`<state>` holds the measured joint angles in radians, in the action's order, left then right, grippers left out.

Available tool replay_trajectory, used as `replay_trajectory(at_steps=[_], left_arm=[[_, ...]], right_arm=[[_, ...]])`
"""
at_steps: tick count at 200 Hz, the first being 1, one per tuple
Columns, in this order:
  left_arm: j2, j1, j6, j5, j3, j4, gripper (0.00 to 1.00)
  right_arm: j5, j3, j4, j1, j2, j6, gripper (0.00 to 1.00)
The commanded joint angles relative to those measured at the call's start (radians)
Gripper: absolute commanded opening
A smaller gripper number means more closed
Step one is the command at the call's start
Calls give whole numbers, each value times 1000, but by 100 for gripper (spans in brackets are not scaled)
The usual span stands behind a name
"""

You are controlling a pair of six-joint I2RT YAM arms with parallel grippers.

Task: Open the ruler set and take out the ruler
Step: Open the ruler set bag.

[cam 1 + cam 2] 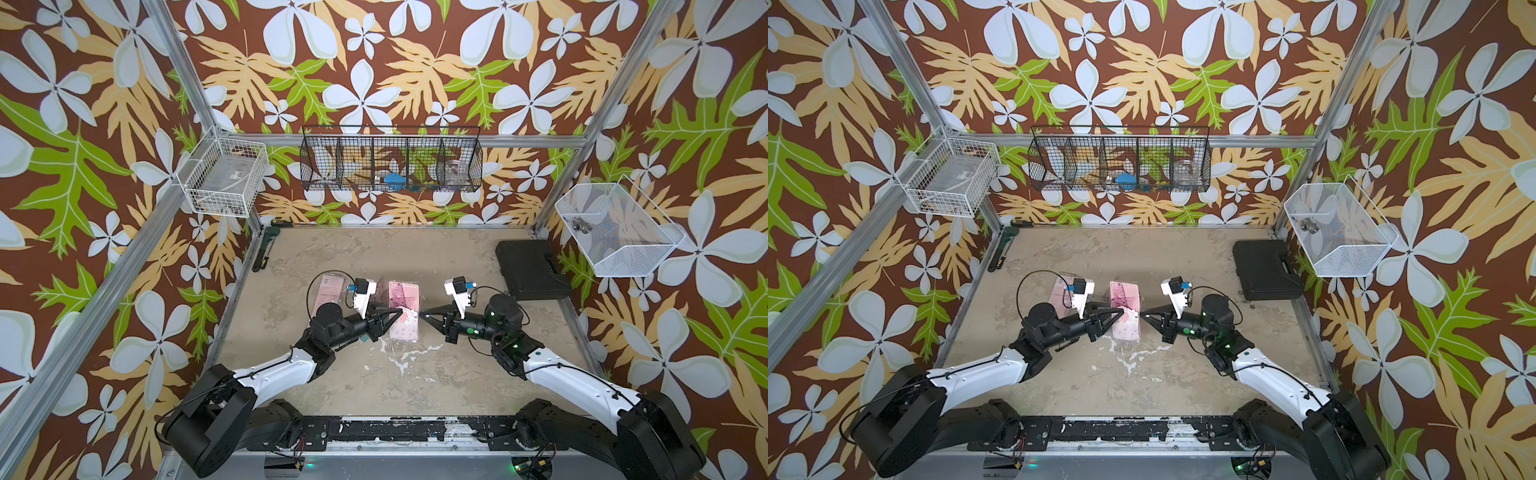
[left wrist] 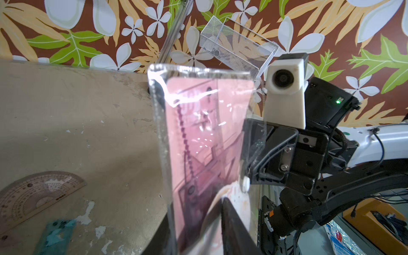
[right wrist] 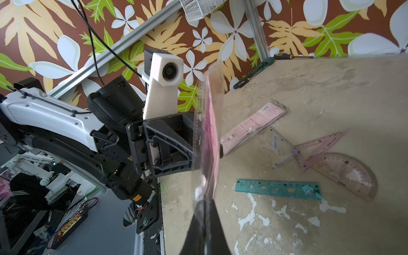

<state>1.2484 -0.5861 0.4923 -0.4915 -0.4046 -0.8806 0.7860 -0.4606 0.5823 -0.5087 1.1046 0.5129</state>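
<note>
Right pincer (image 1: 422, 314) clenched on ruler set (image 1: 405, 296) edge; left pincer (image 1: 400, 312) parted, astride opposite edge. Set upright between both tips. Green ruler (image 3: 278, 188), protractor (image 3: 346, 174) flat below left pincer. You have open table (image 1: 374, 253) beyond tips; black case (image 1: 530, 270) well beyond right pincer.

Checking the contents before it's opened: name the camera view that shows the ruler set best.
The left wrist view: the ruler set faces the camera, and its pink contents show through the clear sleeve. The right wrist view catches the ruler set edge-on, as a thin strip. In both top views it is small, with the detail lost.
</note>
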Motion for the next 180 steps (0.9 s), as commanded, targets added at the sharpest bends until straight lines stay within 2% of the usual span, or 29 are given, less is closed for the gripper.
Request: replay_trajectory(at_steps=[1, 37, 62, 92, 128, 180], left_arm=[[11, 1, -24, 70, -2, 45, 40], [-1, 2, -39, 151, 1, 126, 72], [-9, 2, -64, 178, -18, 215, 78], [-3, -11, -74, 176, -41, 295, 81], [37, -73, -80, 209, -89, 411, 82], [121, -142, -60, 272, -137, 439, 81]], right_arm=[[20, 24, 5, -1, 4, 109, 0], [-21, 62, 54, -1, 27, 197, 0], [-59, 61, 63, -1, 53, 233, 0], [-95, 72, 114, -1, 112, 303, 0], [-151, 90, 180, -1, 169, 403, 0], [-203, 79, 145, -2, 203, 448, 0]])
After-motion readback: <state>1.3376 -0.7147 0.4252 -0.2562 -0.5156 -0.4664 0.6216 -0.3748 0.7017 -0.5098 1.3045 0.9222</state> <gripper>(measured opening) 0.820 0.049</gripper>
